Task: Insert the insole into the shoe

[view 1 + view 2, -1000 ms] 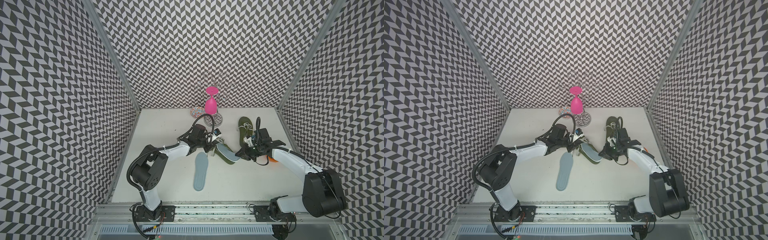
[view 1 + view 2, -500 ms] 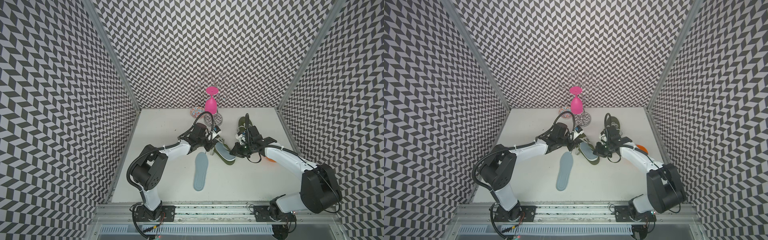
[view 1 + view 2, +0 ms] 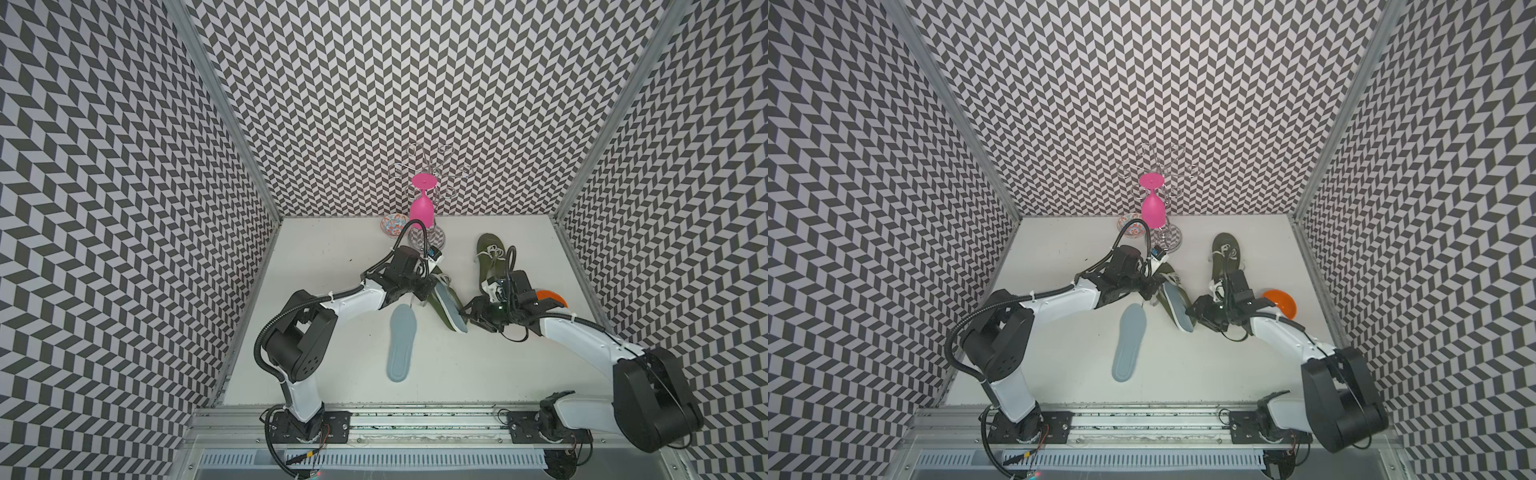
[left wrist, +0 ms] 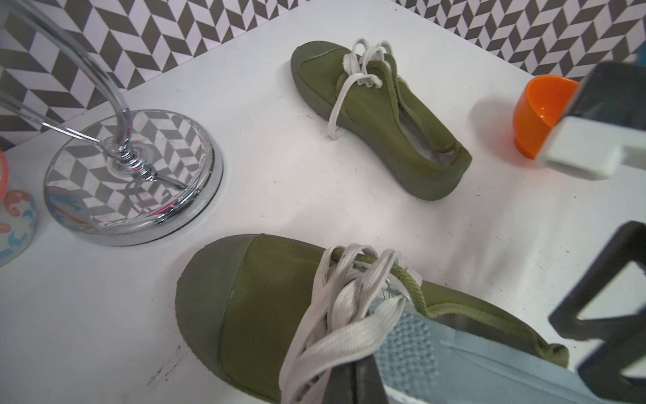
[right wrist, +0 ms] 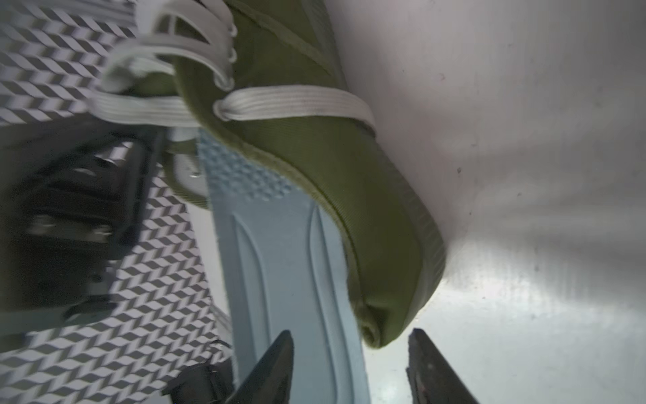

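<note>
insole (image 3: pixel 451 309) partway in, heel end not yet seated

nearest the arm bases, a spare insole (image 3: pixel 401 340) lies flat and loose on the table (image 3: pixel 332 257). just beyond it sits the shoe (image 5: pixel 314 157). the working insole's front is tucked under the laces and its heel end sticks out past the shoe's heel. the right gripper (image 5: pixel 351 332) has its jaws apart, one on either side of that heel end, pinching nothing. the left gripper (image 3: pixel 424 293) is closed at the lace area, apparently holding the shoe by its tongue or edge, though the contact is mostly hidden. the toe end looks fed in. what is left is pressing the heel end down inside the collar. farther back, well apart from the work, lie a second shoe (image 3: pixel 488 257) and an orange bowl (image 3: pixel 550 297).
</note>
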Robot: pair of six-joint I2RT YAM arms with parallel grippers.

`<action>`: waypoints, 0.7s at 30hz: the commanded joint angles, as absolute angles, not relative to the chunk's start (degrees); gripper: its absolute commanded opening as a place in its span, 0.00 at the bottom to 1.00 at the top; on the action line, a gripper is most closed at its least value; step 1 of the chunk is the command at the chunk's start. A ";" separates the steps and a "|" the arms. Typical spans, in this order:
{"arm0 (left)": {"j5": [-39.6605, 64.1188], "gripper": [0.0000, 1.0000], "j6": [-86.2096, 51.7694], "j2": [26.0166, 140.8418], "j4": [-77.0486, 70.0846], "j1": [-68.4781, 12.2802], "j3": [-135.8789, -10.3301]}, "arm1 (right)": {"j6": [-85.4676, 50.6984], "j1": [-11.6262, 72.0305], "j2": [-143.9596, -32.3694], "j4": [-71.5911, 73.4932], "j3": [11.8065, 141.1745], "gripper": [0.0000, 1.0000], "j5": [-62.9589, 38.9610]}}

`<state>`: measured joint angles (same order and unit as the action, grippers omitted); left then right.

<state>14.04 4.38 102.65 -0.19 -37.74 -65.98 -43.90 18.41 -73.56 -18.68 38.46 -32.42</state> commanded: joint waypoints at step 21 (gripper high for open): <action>8.66 0.00 -1.32 100.85 -6.06 -39.37 -65.11 | -85.19 18.46 -65.30 17.84 17.56 0.78 -43.24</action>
